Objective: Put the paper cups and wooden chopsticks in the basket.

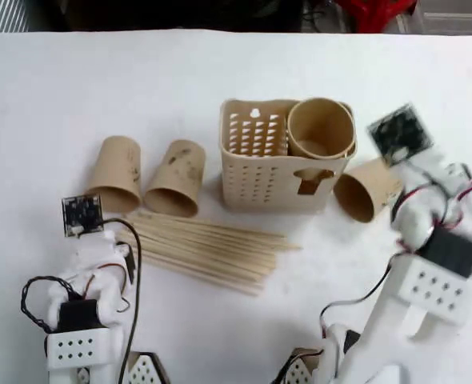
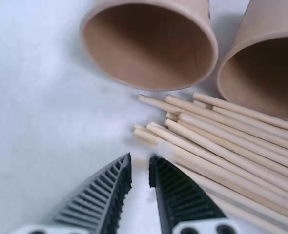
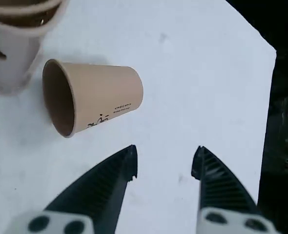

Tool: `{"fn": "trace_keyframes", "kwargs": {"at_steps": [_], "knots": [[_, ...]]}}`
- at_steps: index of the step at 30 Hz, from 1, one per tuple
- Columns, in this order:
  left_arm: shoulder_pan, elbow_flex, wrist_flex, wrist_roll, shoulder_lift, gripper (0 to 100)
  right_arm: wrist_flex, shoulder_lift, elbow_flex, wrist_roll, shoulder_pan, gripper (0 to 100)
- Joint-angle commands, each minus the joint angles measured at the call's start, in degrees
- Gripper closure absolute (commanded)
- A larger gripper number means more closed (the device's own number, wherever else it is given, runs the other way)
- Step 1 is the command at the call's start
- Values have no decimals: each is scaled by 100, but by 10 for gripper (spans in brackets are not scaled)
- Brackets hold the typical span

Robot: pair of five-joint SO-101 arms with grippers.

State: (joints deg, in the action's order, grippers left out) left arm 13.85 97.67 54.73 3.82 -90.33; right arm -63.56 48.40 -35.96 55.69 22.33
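Two brown paper cups [image 1: 116,172] [image 1: 176,178] lie on their sides left of the beige basket [image 1: 260,188], mouths towards me. A third cup [image 1: 320,128] stands inside the basket, and another cup [image 1: 364,190] lies just right of it. Wooden chopsticks [image 1: 208,250] lie in a loose pile in front of the basket. My left gripper [image 2: 139,163] is shut to a narrow slit with nothing in it, right beside the chopstick ends [image 2: 154,131] and below two cup mouths [image 2: 149,44]. My right gripper [image 3: 164,163] is open, a short way from the lying cup [image 3: 92,97].
The white table [image 1: 76,88] runs wide behind and to the left of the basket. Its far edge meets a dark background. In the right wrist view the basket wall [image 3: 10,58] stands just past the lying cup's mouth, and the table edge [image 3: 268,73] is close on the other side.
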Motion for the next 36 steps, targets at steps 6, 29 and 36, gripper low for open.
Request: {"fn": "trace_keyframes", "kwargs": {"at_steps": [6, 29, 36], "knots": [[4, -26, 26, 44, -48, 915, 1771, 1798, -3218, 677, -338, 804], [4, -26, 26, 44, -48, 915, 3802, 1077, -4334, -264, -479, 732], [4, -26, 26, 44, -48, 915, 3846, -743, -3314, -1714, -488, 731]]}}
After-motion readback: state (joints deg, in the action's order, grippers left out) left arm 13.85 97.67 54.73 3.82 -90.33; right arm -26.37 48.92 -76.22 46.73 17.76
